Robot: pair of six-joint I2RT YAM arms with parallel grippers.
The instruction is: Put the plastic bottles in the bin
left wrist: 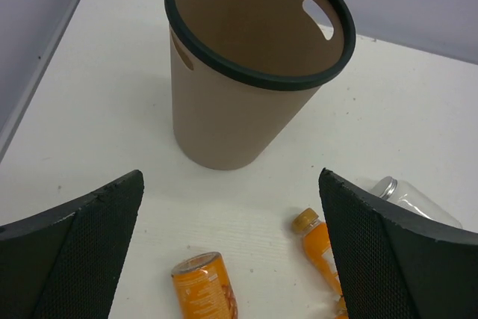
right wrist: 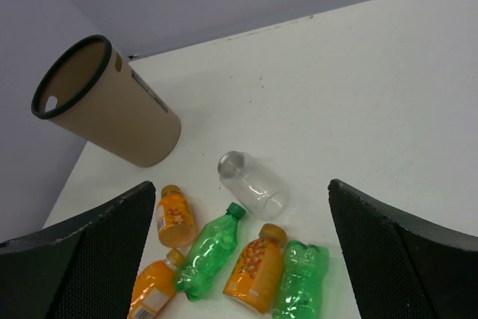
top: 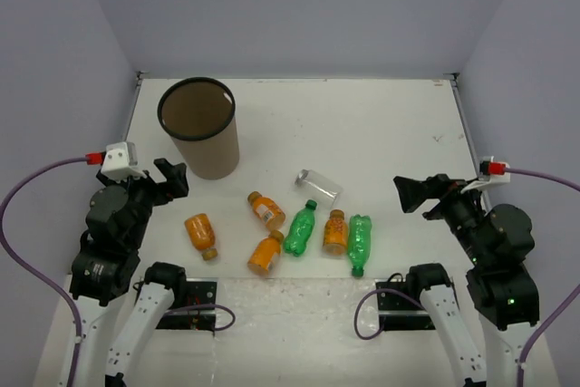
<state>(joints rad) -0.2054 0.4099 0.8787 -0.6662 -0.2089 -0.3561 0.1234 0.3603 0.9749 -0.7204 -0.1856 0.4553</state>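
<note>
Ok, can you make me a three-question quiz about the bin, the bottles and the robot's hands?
1. Where does the bin stand? A) far left of the table B) near right corner C) right in the middle
2. How many green bottles are there? A) one B) two C) four
3. How are the left hand and right hand? A) open, holding nothing B) shut on bottles C) inside the bin
Answers: 1 A, it stands beyond the left hand. 2 B, one lies each side of an orange bottle. 3 A, fingers spread wide, nothing between.
</note>
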